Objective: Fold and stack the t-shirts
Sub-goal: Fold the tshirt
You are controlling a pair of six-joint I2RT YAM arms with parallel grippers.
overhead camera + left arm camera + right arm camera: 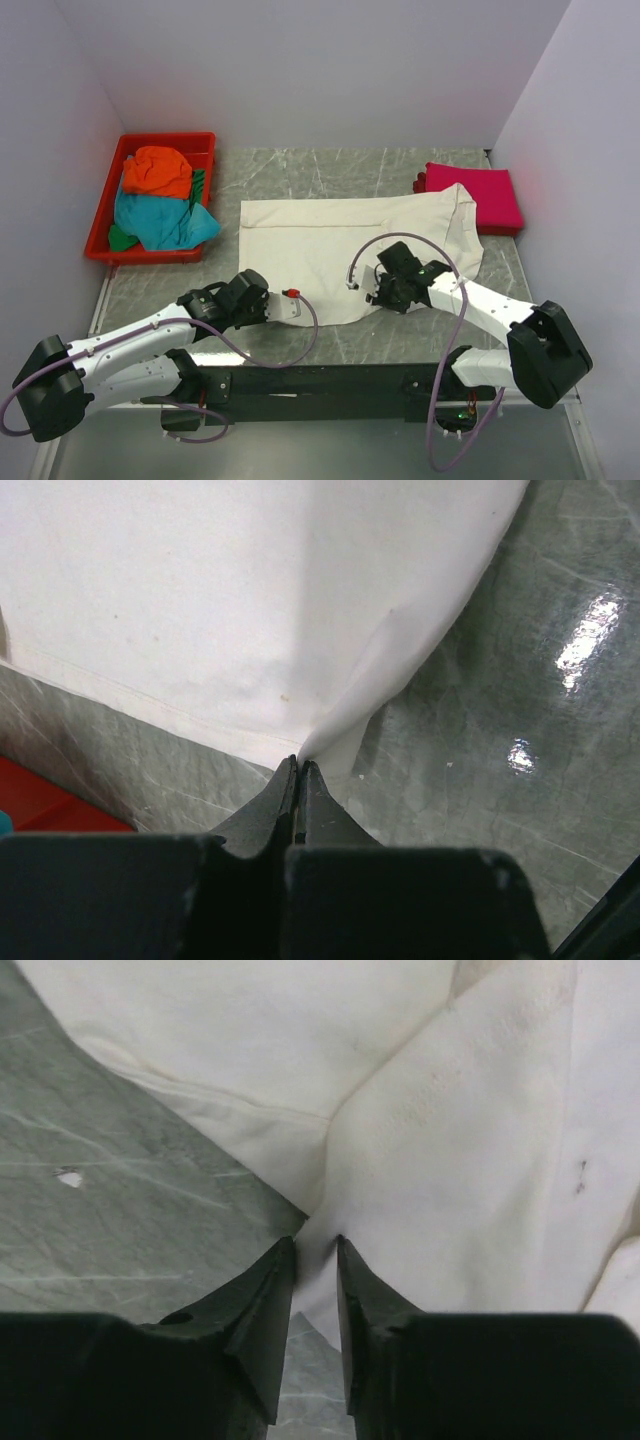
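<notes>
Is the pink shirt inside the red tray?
No, the pink shirt lies on the table at far right; the tray at far left holds the orange shirt and teal shirt.

Four shirts show clearly: one cream shirt (330,240) spread mid-table, one pink shirt (475,195) folded far right, and one orange shirt (157,170) and one teal shirt (160,222) in the one red tray (100,250), far left. Two grippers: one left gripper (298,765), one right gripper (315,1245). One table (300,170).
</notes>
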